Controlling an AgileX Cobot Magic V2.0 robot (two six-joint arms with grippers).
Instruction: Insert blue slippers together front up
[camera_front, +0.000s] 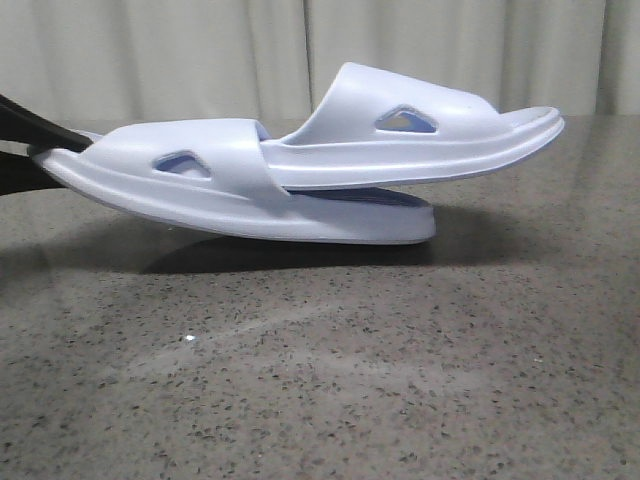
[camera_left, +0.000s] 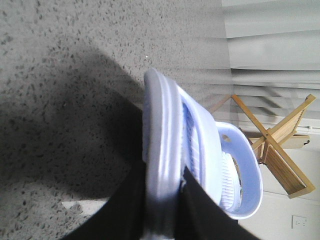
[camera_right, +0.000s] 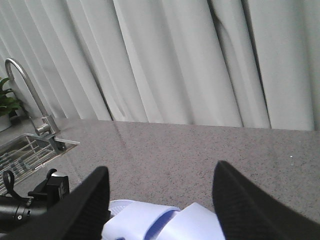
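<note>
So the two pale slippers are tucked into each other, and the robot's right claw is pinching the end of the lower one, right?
Not quite: the left gripper pinches the lower slipper, as the left wrist view shows. The right gripper is open above the pair. The upper slipper is indeed tucked under the lower one's strap.

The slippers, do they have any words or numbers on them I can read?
None: no readable text on the two pale blue-white foam slippers, upper and lower, on the speckled grey stone table, or on the black left gripper.
</note>
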